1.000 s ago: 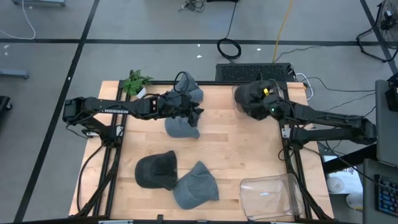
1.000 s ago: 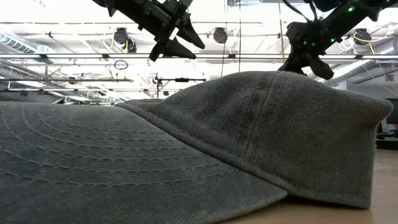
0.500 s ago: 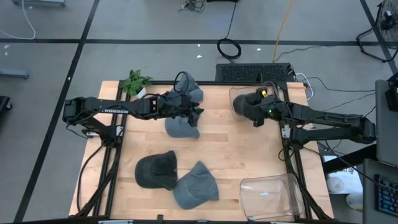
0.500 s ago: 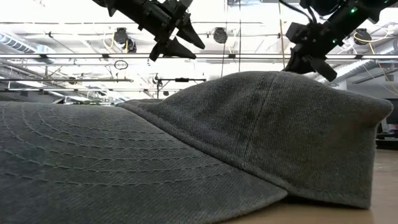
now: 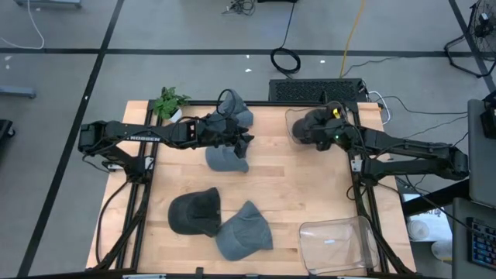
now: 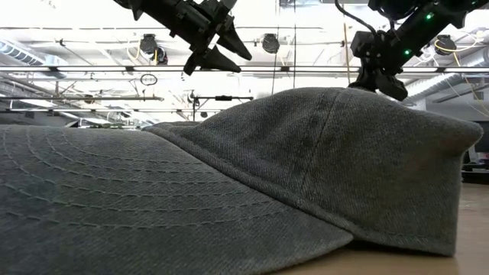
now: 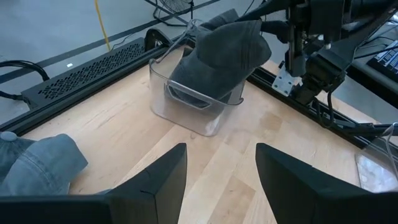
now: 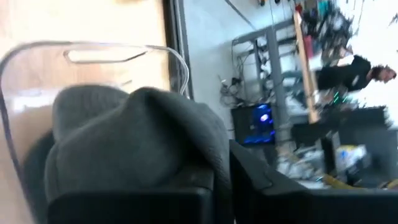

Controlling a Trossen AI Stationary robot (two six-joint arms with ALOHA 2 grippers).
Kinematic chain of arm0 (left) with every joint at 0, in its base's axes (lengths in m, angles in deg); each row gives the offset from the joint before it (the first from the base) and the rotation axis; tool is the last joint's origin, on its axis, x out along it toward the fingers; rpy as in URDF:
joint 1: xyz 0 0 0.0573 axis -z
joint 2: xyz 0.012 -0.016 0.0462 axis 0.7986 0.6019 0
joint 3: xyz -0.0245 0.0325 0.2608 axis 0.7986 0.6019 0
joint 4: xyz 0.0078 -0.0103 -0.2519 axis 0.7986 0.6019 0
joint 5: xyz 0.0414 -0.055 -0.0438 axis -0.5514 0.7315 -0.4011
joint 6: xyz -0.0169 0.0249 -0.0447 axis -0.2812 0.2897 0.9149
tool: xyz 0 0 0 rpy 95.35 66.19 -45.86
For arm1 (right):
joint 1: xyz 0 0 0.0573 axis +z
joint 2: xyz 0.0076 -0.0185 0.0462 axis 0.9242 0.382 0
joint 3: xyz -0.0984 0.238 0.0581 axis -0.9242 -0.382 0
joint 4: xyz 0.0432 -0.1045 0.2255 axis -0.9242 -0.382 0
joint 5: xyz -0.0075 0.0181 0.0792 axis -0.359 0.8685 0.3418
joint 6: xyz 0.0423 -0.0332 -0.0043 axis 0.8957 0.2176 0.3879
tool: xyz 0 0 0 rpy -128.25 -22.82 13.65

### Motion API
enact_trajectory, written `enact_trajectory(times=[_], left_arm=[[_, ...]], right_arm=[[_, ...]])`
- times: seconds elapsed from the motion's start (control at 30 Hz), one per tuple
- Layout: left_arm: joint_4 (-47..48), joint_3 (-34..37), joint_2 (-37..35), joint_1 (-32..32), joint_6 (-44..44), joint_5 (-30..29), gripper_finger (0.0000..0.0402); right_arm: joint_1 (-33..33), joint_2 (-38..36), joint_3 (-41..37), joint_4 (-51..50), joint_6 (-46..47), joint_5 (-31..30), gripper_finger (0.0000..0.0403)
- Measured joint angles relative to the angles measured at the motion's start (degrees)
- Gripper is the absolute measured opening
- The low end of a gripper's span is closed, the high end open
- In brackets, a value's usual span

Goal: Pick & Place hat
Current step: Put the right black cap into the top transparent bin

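plant [image 5: 169,101]: sitting at the table's far left corner, left of everything else
left gripper [image 5: 242,142]: hovering above the blue-grey cap, fingers [image 7: 158,186] standing apart, gripping nothing
denim hat [image 5: 236,113]: lying at the far edge of the table [image 5: 294,186], just behind the left gripper
blue-grey cap [image 5: 227,160]: lying on the wood, directly under the left gripper
black cap [image 5: 195,211]: resting near the table's front edge, touching the grey cap beside it
grey cap [image 5: 243,231]: sitting right of the black cap, filling most of the low view [image 6: 229,191]
dark hat [image 7: 221,53]: hanging over the far bin, clamped in the right gripper, crown partly dipping inside the bin
far bin [image 7: 193,99]: clear, standing at the table's far right corner, under the dark hat
right gripper [image 5: 329,132]: holding over the far bin, fingers starting to open on the dark hat [image 8: 143,143]
near bin [image 5: 337,244]: clear, sitting at the table's front right corner, well apart from the far bin
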Motion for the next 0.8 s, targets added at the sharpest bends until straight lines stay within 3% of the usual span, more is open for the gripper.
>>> enact_trajectory(times=[0.27, 0.5, 0.8], left_arm=[[0.00, 0.00, 0.00, 0.00, 0.02, 0.01, 0.0200], [0.00, 0.00, 0.00, 0.00, 0.02, 0.00, 0.0200], [0.00, 0.00, 0.00, 0.00, 0.04, 0.00, 0.0200]], right_arm=[[0.00, 0.02, 0.00, -6.89, 16.64, -0.10, 0.0140], [-0.02, -0.86, 0.12, -5.25, 27.75, -1.91, 0.0250], [-4.33, -0.98, 5.57, -16.06, 50.63, -2.34, 0.0305]])
